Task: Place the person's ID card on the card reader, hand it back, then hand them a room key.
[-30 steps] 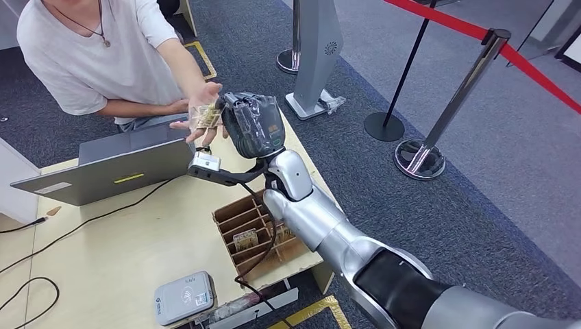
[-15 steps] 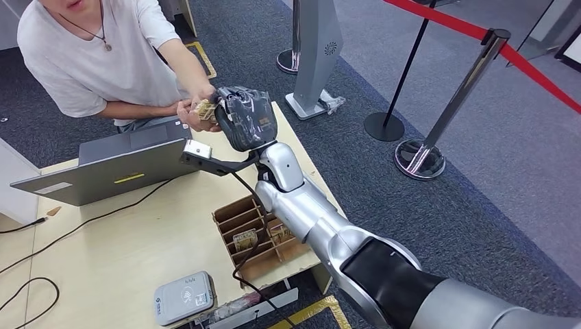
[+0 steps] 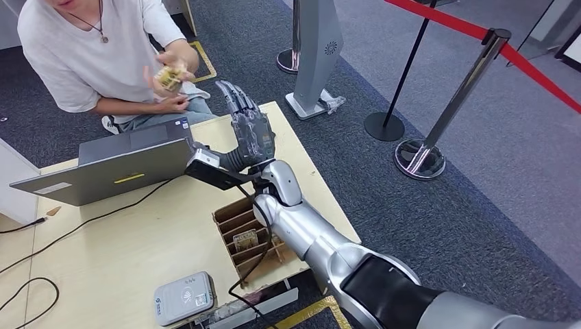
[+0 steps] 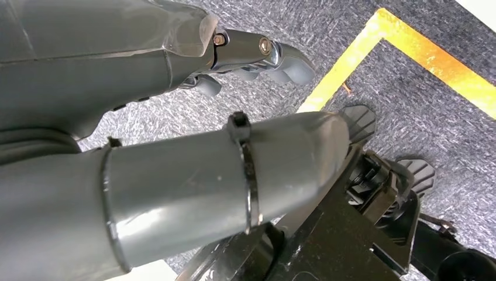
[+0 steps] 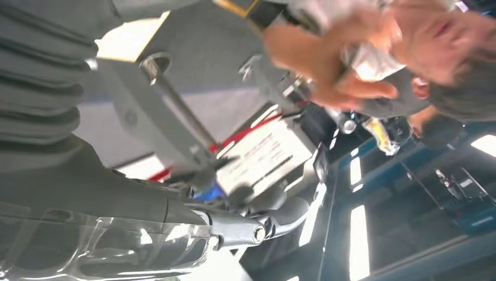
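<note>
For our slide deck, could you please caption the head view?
Right hand open above the desk; the person holds the card.

One person (image 3: 89,55) holding one card (image 3: 166,77), one laptop (image 3: 109,168), one card reader (image 3: 183,297), one cardboard card organizer (image 3: 250,236), three stanchion posts (image 3: 466,89), one kiosk stand (image 3: 316,48)

left hand (image 4: 175,117) hanging, fingers look open, holding nothing | grey carpet floor (image 4: 409,99) | yellow tape line (image 4: 403,52)
</note>
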